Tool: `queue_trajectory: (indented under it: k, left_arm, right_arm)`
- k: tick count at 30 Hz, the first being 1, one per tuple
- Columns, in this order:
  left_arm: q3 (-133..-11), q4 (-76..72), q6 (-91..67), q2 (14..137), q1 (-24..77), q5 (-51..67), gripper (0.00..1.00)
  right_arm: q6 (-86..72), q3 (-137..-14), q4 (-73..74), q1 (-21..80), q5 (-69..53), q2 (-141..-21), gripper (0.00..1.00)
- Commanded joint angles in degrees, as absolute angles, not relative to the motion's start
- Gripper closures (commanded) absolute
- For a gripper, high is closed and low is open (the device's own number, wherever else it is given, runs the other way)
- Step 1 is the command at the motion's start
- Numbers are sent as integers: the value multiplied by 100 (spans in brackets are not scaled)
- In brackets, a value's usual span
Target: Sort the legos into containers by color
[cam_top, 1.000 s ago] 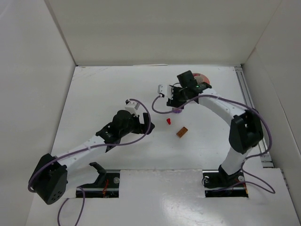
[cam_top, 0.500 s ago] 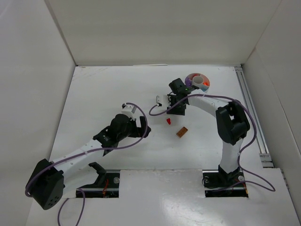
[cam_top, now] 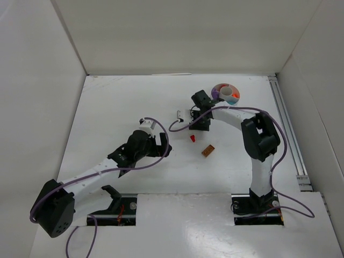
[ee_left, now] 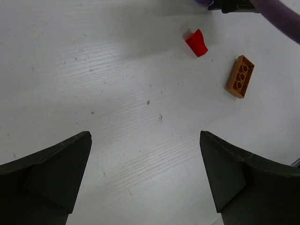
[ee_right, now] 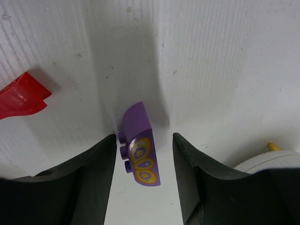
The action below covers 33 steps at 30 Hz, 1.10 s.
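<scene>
A purple lego (ee_right: 139,154) with a yellow pattern lies on the table between the fingers of my right gripper (ee_right: 144,137), which is open with a gap on each side. In the top view that gripper (cam_top: 201,124) covers the brick. A red lego (cam_top: 192,138) and a brown lego (cam_top: 208,151) lie just in front of it; both show in the left wrist view, the red lego (ee_left: 197,43) left of the brown lego (ee_left: 240,76). My left gripper (cam_top: 165,146) is open and empty, left of them. The white tub (cam_top: 226,93) holds coloured pieces.
The tub's rim (ee_right: 274,161) shows at the lower right of the right wrist view, close to the right finger. The red lego (ee_right: 22,99) lies to the left of the left finger. White walls enclose the table (cam_top: 118,107).
My right gripper has come down around the purple lego, hiding it in the top view. The left arm has barely shifted.
</scene>
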<state>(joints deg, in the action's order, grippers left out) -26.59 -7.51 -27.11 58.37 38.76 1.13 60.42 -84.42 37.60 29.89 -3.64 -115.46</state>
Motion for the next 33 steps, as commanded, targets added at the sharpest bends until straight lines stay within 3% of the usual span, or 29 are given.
queue_trajectory:
  k: [1,6,10,22,33]
  left_arm:
    - [-2663,-870,-2698,5888,3858,-9,1]
    - [-2715,-870,-2698,5994,3858,-9,1]
    - [-2716,-870,-2698,5994,3858,-9,1]
    - [-2830,-817,-2698,6108,3858,-62,1]
    - [-3243,-870,-2531,6679,3858,-114,1]
  right_arm:
    - [6144,-8692,3533,2900,-711,-11540,44]
    - [6196,-8640,3480,2786,-1211,-11540,80]
    - [6196,-8587,3262,2602,-1616,-11330,90]
    - [5222,-7718,1408,1574,-2592,-9880,97]
    - [4887,-8235,1125,1222,-2760,-10353,97]
